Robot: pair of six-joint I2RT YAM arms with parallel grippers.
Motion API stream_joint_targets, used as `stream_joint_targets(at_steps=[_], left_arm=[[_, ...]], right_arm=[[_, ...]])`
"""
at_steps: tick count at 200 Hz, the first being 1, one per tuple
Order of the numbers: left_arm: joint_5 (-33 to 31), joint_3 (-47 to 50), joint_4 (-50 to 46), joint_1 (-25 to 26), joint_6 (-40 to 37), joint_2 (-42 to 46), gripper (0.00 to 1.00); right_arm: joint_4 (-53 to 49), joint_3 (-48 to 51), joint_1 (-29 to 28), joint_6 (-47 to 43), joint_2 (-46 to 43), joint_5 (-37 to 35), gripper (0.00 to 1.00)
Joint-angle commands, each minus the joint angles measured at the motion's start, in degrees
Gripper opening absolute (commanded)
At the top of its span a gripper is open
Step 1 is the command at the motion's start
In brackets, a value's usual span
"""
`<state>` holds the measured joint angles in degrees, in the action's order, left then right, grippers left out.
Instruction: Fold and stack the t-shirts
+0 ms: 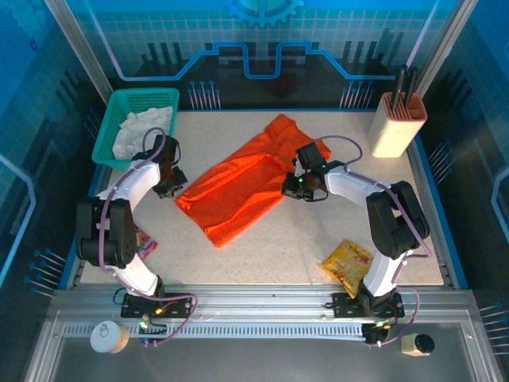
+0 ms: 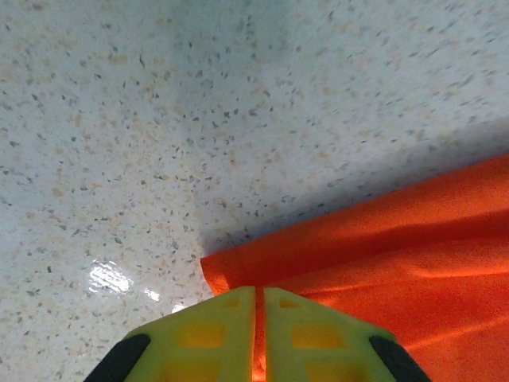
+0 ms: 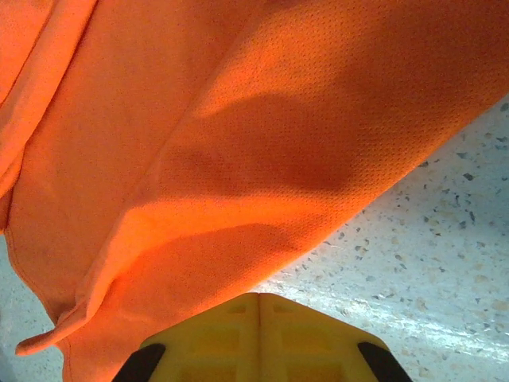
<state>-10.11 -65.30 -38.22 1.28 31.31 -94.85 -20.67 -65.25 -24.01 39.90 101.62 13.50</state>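
The bright orange short-sleeved fabric t-shirt (image 1: 238, 187) lies spread diagonally in the middle of the speckled pale table (image 1: 278, 255). I see the left gripper (image 2: 260, 291) at its left corner, yellow fingers (image 2: 215, 330) almost shut and empty above the orange cloth. The right gripper (image 3: 258, 296) sits at the shirt's right edge, fingers pressed together; I cannot tell if they catch cloth. The crumpled white fabric t-shirt (image 1: 137, 127) sits in the teal plastic basket (image 1: 106, 127), far left.

Nothing legible anywhere; the print on the yellow snack packet (image 1: 347, 259), at five o'clock, is too small.
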Motion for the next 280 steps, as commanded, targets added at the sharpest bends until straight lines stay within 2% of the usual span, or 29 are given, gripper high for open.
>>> stream_joint_targets(at_steps=[1, 44, 97, 199, 248, 280], left_arm=[[0.4, 2.0, 1.6, 0.2, -0.9, -1.5, 0.12], [2.4, 4.3, 2.6, 3.1, -0.8, -1.2, 0.12], [3.9, 7.0, 1.8, 9.1, 0.7, 3.2, 0.13], [7.2, 17.8, 5.5, 11.9, 2.0, 3.9, 0.12], [8.2, 20.6, 5.2, 16.6, 4.5, 7.0, 0.12], [8.4, 24.0, 5.7, 22.2, 9.1, 9.4, 0.12]], right_arm=[[0.9, -1.1, -0.6, 0.9, 0.5, -0.9, 0.0], [0.4, -1.4, -0.6, 0.4, 0.3, -1.1, 0.0], [0.4, -1.4, -0.6, 0.1, 0.5, -0.8, 0.0], [0.0, -3.2, 1.9, 0.4, -0.8, -1.1, 0.0], [-1.9, -11.2, 5.3, 4.6, 8.9, -4.1, 0.0], [-6.7, -18.0, 6.6, 6.5, 16.2, -8.1, 0.0]])
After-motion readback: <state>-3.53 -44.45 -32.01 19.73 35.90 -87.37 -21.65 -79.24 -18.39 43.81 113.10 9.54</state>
